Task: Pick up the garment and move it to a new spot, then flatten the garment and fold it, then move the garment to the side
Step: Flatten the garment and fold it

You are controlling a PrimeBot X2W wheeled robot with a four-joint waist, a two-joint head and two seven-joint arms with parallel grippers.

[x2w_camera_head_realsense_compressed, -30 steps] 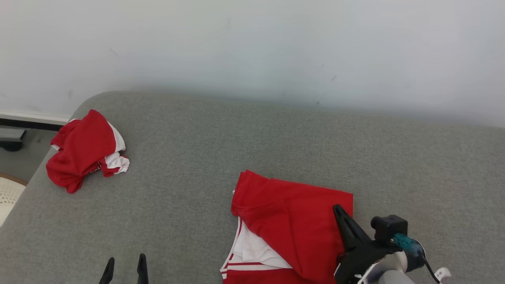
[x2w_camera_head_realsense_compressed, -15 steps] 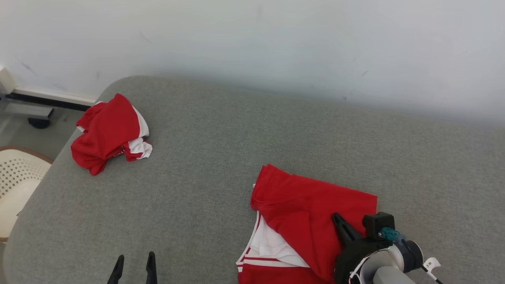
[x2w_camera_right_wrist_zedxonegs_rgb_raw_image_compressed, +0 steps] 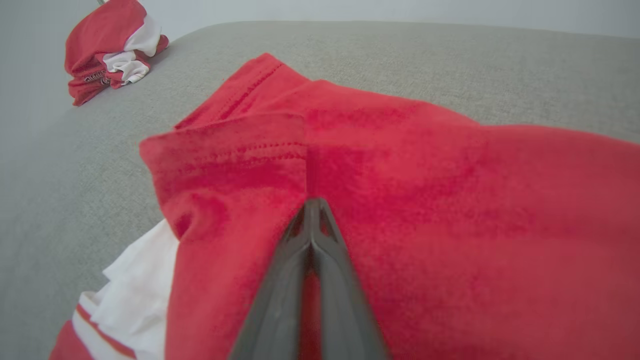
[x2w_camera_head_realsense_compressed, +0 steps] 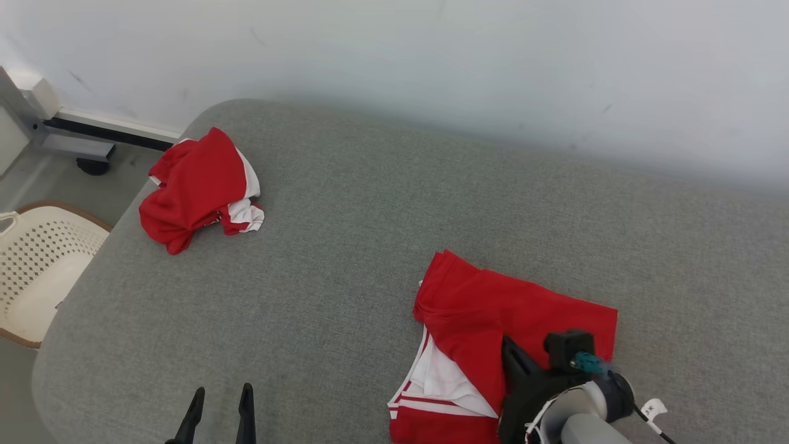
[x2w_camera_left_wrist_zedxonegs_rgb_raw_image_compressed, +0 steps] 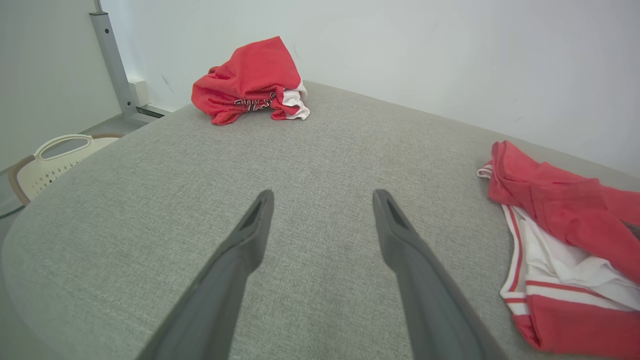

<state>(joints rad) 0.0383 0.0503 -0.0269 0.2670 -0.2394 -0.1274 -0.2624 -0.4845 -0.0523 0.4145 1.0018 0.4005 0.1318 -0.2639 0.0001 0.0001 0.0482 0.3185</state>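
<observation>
You are at the fold step, by my reading. Garment (x2w_camera_head_realsense_compressed: pixel 493 314) is lying near right on the grey surface (x2w_camera_head_realsense_compressed: pixel 370 203), a red flap doubled over the white. Right gripper (x2w_camera_right_wrist_zedxonegs_rgb_raw_image_compressed: pixel 312 202) is moving tips-together across the red cloth (whether any is pinched between, I cannot tell). Left gripper (x2w_camera_left_wrist_zedxonegs_rgb_raw_image_compressed: pixel 323 195) is hovering spread at near left, holding nothing. Next you are needing a clean grip on a free edge, with the left coming across to help. Second garment (x2w_camera_head_realsense_compressed: pixel 197 185) is sitting bunched, far left.

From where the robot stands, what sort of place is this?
Probably an indoor laundry-folding workspace, perhaps a test room: a wide grey fabric-covered surface before a plain white wall, a cream perforated plastic basket beside it, and a partly folded red-and-white garment lying on it.
</observation>
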